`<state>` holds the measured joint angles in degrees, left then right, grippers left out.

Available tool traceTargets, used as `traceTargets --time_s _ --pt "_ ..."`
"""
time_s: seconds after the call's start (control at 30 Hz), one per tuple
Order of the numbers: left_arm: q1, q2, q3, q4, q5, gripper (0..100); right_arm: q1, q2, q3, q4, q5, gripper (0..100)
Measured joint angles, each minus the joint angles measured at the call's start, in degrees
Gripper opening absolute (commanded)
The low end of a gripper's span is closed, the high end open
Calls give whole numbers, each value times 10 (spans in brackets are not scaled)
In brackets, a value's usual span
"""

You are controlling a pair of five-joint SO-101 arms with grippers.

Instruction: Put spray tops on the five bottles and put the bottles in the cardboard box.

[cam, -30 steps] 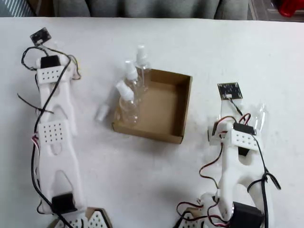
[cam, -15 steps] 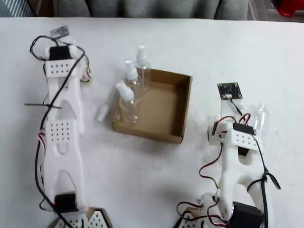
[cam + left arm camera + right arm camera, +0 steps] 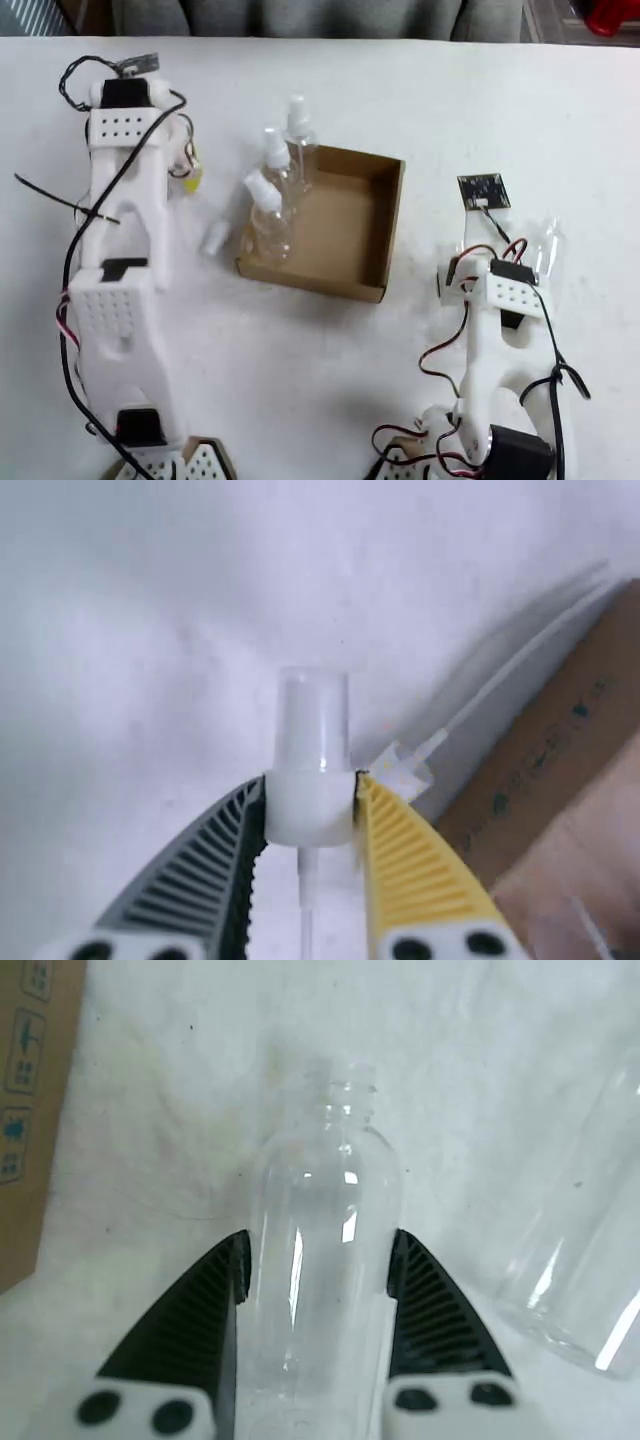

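Capping step, looks like bottle no. 4: left gripper (image 3: 310,810) clamped on a spray top (image 3: 312,750), upper left in high view. Right gripper (image 3: 315,1260) grips an open bottle (image 3: 325,1210), right of the cardboard box (image 3: 393,220). Next, prob.: align top over neck, feed tube in, seat it. Three capped bottles (image 3: 270,215) stand at box's left side.

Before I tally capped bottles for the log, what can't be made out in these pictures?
1. High view: the right arm's wrist covers the right tool and its uncapped bottle.
2. Right wrist view: the second bottle is cut by the edge, one end out of frame.
3. Left wrist view: the tube of the spray top in the left tool runs off the edge.
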<state>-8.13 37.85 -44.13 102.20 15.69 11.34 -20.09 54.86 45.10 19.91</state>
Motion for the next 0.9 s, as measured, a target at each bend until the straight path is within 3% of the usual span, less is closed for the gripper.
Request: traceTargets --time_s 0.4,0.9 --pt "10 -252 255 -25 -60 20 0 0 0 0 0 20" --pt "10 -423 688 -345 -76 21 0 0 0 0 0 22"
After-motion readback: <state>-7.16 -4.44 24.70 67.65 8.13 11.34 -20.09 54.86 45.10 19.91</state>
